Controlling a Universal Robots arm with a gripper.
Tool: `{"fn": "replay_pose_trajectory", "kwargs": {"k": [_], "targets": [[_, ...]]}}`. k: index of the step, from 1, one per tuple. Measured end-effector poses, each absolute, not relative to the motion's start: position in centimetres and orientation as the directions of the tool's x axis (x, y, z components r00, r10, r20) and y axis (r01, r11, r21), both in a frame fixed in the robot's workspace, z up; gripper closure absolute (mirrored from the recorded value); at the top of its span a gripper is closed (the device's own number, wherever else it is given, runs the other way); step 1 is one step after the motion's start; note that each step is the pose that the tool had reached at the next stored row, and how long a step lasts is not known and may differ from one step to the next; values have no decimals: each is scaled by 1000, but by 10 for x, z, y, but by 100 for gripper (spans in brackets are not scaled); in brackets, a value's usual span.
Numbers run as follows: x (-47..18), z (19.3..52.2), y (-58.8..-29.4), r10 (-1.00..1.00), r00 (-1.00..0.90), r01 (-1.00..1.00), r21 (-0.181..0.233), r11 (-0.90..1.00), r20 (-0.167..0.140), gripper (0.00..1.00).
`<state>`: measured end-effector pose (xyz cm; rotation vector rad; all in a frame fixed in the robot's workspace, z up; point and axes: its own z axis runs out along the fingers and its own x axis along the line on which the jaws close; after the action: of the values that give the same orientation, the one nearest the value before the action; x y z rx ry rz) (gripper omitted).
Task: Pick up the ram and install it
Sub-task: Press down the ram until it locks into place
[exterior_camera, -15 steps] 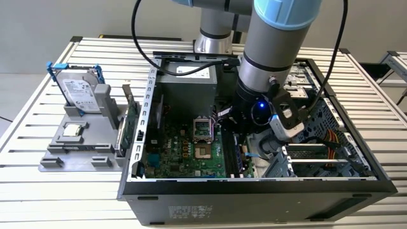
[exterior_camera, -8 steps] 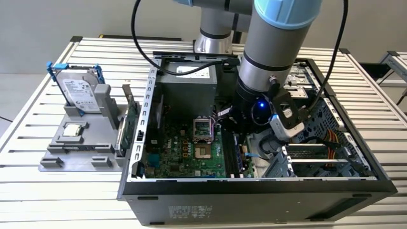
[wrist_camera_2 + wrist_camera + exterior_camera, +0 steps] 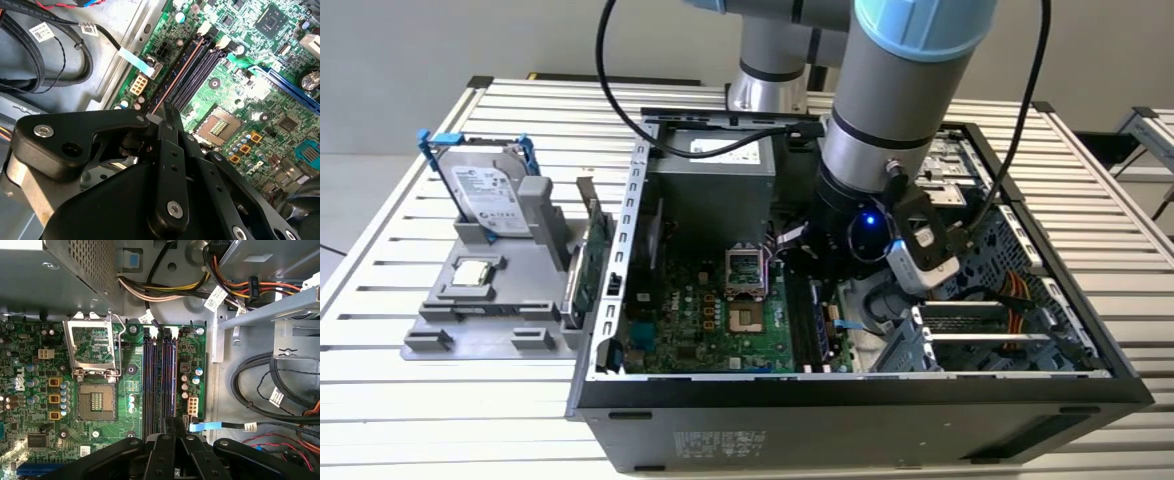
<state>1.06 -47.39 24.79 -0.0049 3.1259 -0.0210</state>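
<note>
The ram (image 3: 178, 74) shows as a thin stick seen edge-on. It stands along the outermost of the long black slots (image 3: 150, 380) on the green motherboard (image 3: 700, 320). My gripper (image 3: 159, 116) is down inside the open computer case (image 3: 854, 395). Its black fingers (image 3: 167, 426) are pressed together on the near end of the ram. Its far end reaches the white slot latch (image 3: 204, 29). I cannot tell whether the stick is fully seated. In the exterior view the gripper (image 3: 834, 285) hangs over the slot area beside the processor socket (image 3: 744, 268).
Black cable bundles (image 3: 280, 385) and coloured power wires (image 3: 235, 287) lie close beside the slots. The power supply box (image 3: 714, 180) fills the case's far left corner. Outside the case, at the exterior view's left, a grey fixture (image 3: 480, 310) holds a hard drive (image 3: 494, 195) and a large green card (image 3: 594, 275).
</note>
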Motion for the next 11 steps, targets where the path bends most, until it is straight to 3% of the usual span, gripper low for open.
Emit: {"fn": "replay_pose_trajectory", "kwargs": {"k": [11], "targets": [[11, 240, -474, -192, -981, -192, -14, 981, -16, 100]]}}
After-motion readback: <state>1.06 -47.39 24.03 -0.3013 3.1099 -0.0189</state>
